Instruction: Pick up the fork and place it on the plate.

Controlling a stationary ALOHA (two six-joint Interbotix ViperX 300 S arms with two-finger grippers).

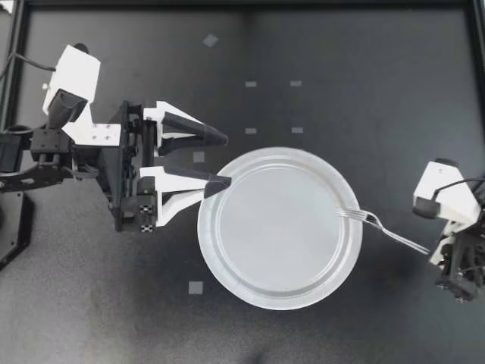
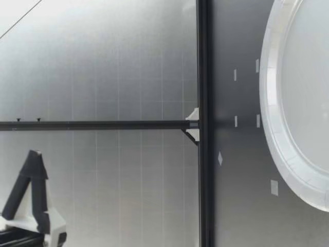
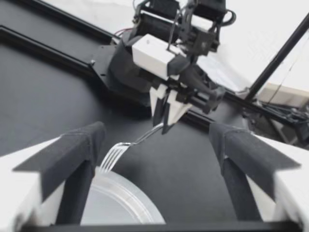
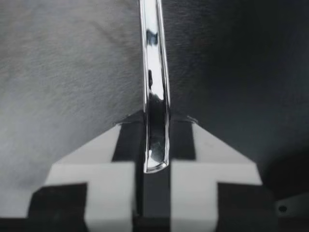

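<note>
One fork (image 1: 394, 235): tines over plate (image 1: 220, 277) right rim, handle pinched in right jaws; left jaws spread at left rim.

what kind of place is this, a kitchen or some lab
Probably a robotics lab bench, not a kitchen: a black table with tape squares, my left gripper and right gripper, one plate and fork.

No word, number or brand is showing legibly in any view. The small pale square patches (image 1: 195, 287) lying on the worktop (image 1: 379, 76) are carrying no writing. A black-and-white checkered tag (image 1: 148, 213) is sitting on the body of my left gripper (image 1: 227, 161), showing only a pattern of squares, nothing readable.
</note>
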